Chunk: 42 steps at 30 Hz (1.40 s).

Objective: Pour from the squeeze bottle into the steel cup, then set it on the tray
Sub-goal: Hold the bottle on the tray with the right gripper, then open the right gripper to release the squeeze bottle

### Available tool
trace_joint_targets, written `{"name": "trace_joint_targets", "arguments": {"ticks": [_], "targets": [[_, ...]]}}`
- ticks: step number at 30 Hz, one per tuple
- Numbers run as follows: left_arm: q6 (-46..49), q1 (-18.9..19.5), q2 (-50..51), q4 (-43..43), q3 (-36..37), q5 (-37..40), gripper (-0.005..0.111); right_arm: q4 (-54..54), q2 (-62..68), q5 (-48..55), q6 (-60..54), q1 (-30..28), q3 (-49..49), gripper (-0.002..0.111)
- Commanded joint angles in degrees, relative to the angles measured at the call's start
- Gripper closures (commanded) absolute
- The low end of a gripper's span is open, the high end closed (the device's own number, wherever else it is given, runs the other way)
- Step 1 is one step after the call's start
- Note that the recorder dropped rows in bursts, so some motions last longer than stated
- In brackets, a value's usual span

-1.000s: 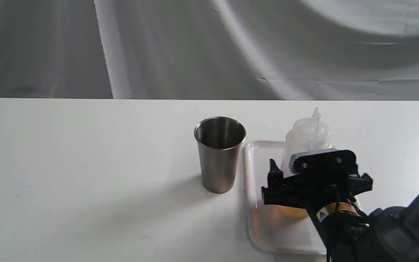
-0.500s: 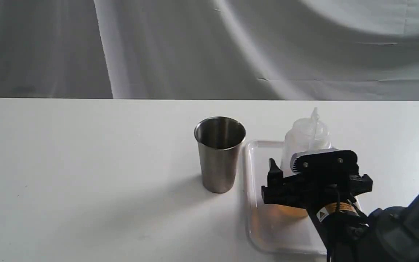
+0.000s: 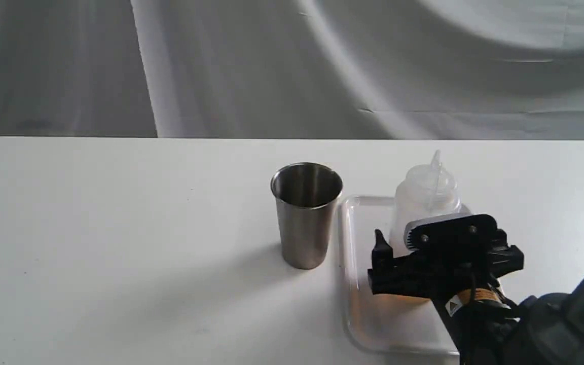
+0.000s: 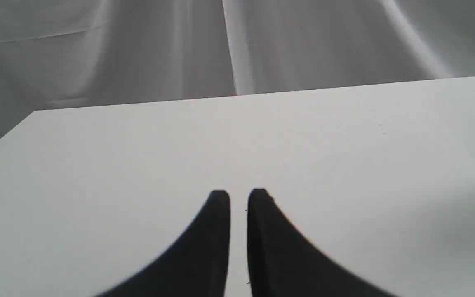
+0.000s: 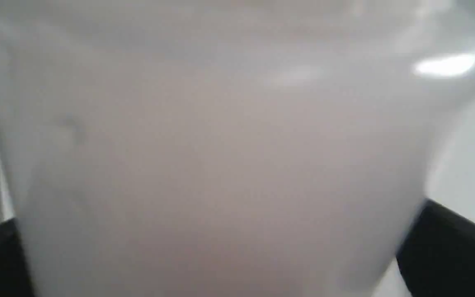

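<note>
Starting with the exterior view. Can see the squeeze bottle (image 3: 426,195) standing upright near the middle of the tray (image 3: 353,284), nozzle up, with an amber tint showing low down near its base. Also got the steel cup (image 3: 306,223) upright on the tabletop (image 3: 119,228), just beside the tray's left rim and apart from the bottle. Spotting the right tool (image 3: 444,248) in front of the bottle, spread wide to either side of it. Catching one finger (image 3: 379,246) just left of the bottle's wall with a sliver of tray between, so calling that tool apart, not clamped.

Over to the left wrist view. Just bare tabletop (image 4: 138,144) and grey cloth (image 4: 97,49) behind it. Finding the left tool (image 4: 238,198) well above that tabletop with its two dark fingers (image 4: 219,222) nearly together, only a thin slit between the tips, gripping nothing.

Last up, the right wrist view. Pretty blurry, honestly. Mostly filled by the pale wall of the squeeze bottle (image 5: 221,144), very close up. Can make out a black finger (image 5: 447,247) at each side of it, right at its edges. Can't tell from here about actual contact with the plastic.
</note>
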Motion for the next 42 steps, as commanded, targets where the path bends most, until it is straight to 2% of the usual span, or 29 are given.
{"name": "trace_joint_targets", "arguments": {"ticks": [1,10,20,31,42], "targets": [[-0.10,-0.21,-0.28,0.14,0.25,-0.41,0.098,-0.76,-0.16,-1.02,-0.14,0.01,2.46,0.003],[-0.10,-0.21,-0.28,0.14,0.25,-0.41,0.098,-7.50,-1.27,-1.02,1.05,0.58,6.80,0.003],[-0.10,-0.21,-0.28,0.14,0.25,-0.41,0.098,-4.01,-7.57,-1.02,1.17,3.97,9.68,0.003],[-0.10,-0.21,-0.28,0.14,0.25,-0.41,0.098,0.43,-20.17,-1.02,1.17,6.94,20.12,0.003],[-0.10,-0.21,-0.28,0.14,0.25,-0.41,0.098,0.82,-38.64,-1.02,-4.55,19.11,29.42,0.003]]}}
